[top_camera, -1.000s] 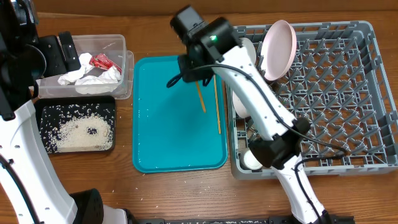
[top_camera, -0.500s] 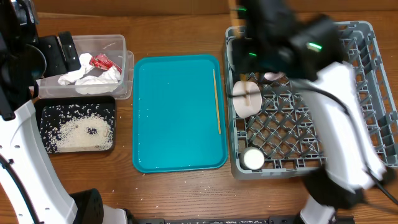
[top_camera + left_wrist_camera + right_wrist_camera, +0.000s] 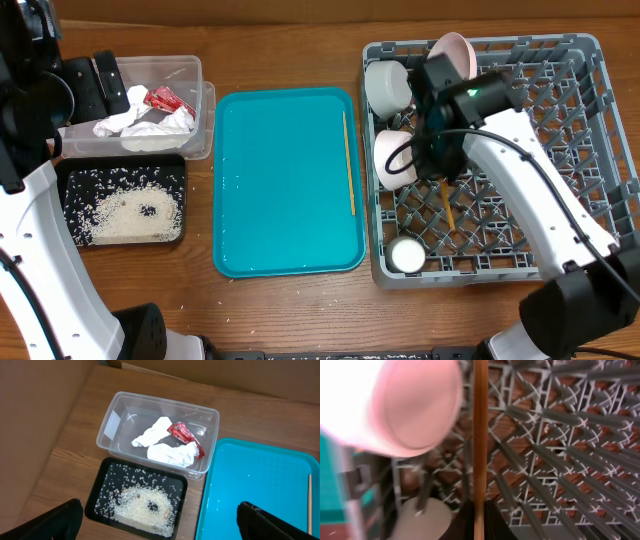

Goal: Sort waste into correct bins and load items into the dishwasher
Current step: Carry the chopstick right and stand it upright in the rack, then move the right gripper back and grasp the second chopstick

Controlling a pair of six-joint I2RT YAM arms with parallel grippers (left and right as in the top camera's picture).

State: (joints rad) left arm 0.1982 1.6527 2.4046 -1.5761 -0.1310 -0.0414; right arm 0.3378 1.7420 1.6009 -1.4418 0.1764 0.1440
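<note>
**A:** Where is the right claw (image 3: 480, 513)?

**B:** Over the left part of the grey dish rack (image 3: 565, 120), clamped tight on the held chopstick (image 3: 480, 435). In the wrist view the stick runs straight out from between the fingers, across the lattice. From overhead it slants down among the pegs. Whether its tip touches the grid, I cannot tell.

**A:** And the other chopstick (image 3: 349, 160)?

**B:** Flat on the teal tray (image 3: 280, 190), along its right edge, well apart from the claw.

**A:** What else is in the rack?

**B:** A pink plate (image 3: 458, 50) standing on edge at the back, a white bowl (image 3: 386, 88) in the back-left corner and a small cup (image 3: 406, 256) at the front-left.

**A:** The left claw (image 3: 160, 506)?

**B:** Spread wide and holding nothing, high above the bins at the tabletop's (image 3: 300, 300) left end. The clear tub (image 3: 116, 415) holds the crumpled napkin (image 3: 167, 450) and the red wrapper (image 3: 186, 436). The black tray (image 3: 100, 491) sits just in front of it, touching, with rice grains (image 3: 145, 507) heaped in the middle.
</note>
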